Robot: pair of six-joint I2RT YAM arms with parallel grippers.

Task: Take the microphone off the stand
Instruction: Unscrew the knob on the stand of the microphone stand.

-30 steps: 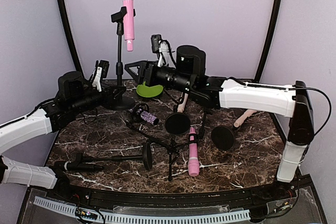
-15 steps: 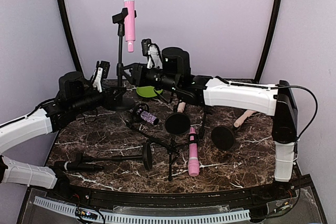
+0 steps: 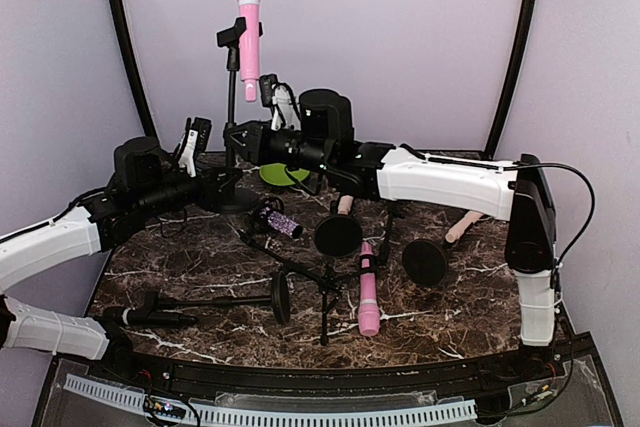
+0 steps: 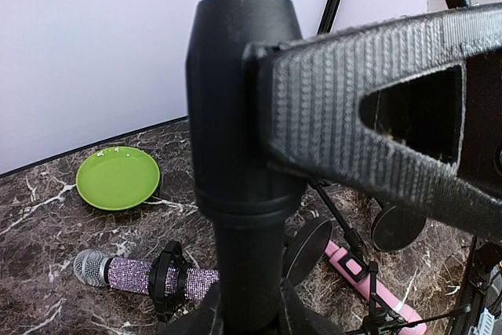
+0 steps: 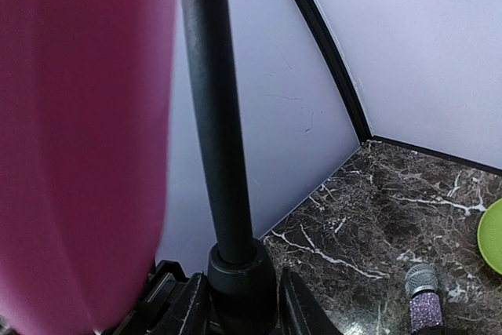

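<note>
Microphone [image 3: 247,32], pink, clipped upright at the top of a black stand [image 3: 229,117] toward the back left of a dark marbled surface [image 3: 480,287]. Low on the pole, left pincer [image 3: 221,185] closed around it below the thick collar, one ribbed finger [image 4: 369,115] of the right pincer pressed against the collar in the left wrist view, apparently bracing the stand. Right pincer [image 3: 243,132] raised beside the pole, just under the microphone's lower end. In the right wrist view, a close pink blur and the pole beside it, own fingertips at the bottom edge, partly open, cannot tell whether closing.

Step in hand, by judgement: approach for the grasp, microphone not yet taken. Next move likely calls for closing the right pincer on the pole's collar, then pulling the microphone free of the clip with the stand held firm.

Elsewhere on the surface: green plate [image 3: 283,174], glittery purple microphone [image 3: 278,219], second pink microphone [image 3: 368,292] lying flat.
</note>
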